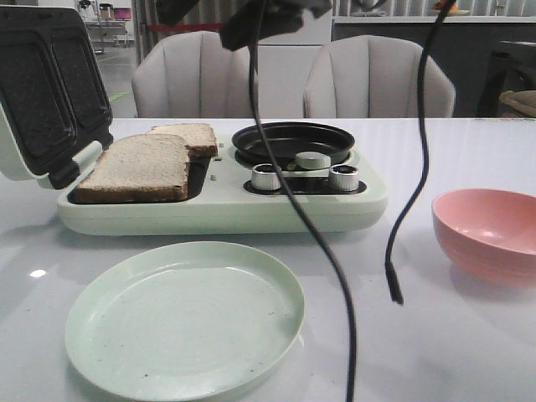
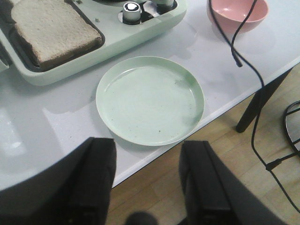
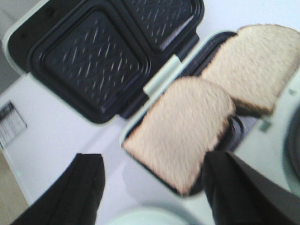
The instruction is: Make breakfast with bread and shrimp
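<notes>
Two slices of bread lie on the open sandwich maker's lower plates: the near slice and the far slice, its corner under the near one. Both show in the right wrist view; one shows in the left wrist view. My right gripper is open and empty, hovering above the near slice's corner. My left gripper is open and empty, high over the table's front edge, beside the green plate. No shrimp is in view.
The pale green breakfast maker has a raised black lid, a round black pan and two knobs. An empty green plate lies in front of it. A pink bowl stands at the right. Black cables hang across the front view.
</notes>
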Robot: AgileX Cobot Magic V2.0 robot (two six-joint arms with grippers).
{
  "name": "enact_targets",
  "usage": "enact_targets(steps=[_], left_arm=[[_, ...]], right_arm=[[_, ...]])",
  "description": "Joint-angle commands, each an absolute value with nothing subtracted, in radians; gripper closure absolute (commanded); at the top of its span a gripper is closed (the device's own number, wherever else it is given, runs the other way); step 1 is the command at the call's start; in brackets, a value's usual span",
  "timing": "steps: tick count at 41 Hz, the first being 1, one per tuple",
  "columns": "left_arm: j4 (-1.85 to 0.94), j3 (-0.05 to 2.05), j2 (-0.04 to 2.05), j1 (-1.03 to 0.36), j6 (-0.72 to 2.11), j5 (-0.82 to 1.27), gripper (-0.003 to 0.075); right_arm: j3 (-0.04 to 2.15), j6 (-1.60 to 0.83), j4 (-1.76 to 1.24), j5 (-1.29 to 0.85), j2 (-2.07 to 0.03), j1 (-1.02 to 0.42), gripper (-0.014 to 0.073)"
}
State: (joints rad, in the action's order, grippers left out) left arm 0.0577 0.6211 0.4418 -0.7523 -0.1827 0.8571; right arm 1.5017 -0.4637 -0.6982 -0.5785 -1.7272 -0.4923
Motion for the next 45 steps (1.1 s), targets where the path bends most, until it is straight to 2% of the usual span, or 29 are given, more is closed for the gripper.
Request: enact_targets(steps=[1, 4, 9, 26, 36, 45], left_arm=[[0.055, 0.647, 0.446, -0.76, -0.182, 0.791, 0.0338], [0.057, 0.647, 0.446, -0.76, -0.182, 0.791, 0.0338], [0.061, 0.647, 0.446, -0.76, -0.182, 0.791, 0.0338], [0.065, 0.647, 0.446, -0.76, -0.182, 0.747, 0.0338], [0.065, 0.647, 0.446, -0.76, -0.182, 0.747, 0.0338], [0.065, 0.647, 0.446, -0.76, -0.182, 0.747, 0.0338]], right_arm=[[1.505, -0.232, -0.425, -0.623, -1.577, -0.489, 0.0056], [1.439, -0.119, -0.287, -0.631, -1.494, -0.489, 0.0056], [1.286, -0.069, -0.147, -0.619, -1.335, -0.489, 0.0056], [0.82, -0.069, -0.096, -0.613, -0.893, -0.489, 0.0056], [0.706, -0.069, -0.096, -0.615, -0.768, -0.489, 0.0056], [0.694, -0.07, -0.101, -0.615, -0.746, -0.489, 0.0056]])
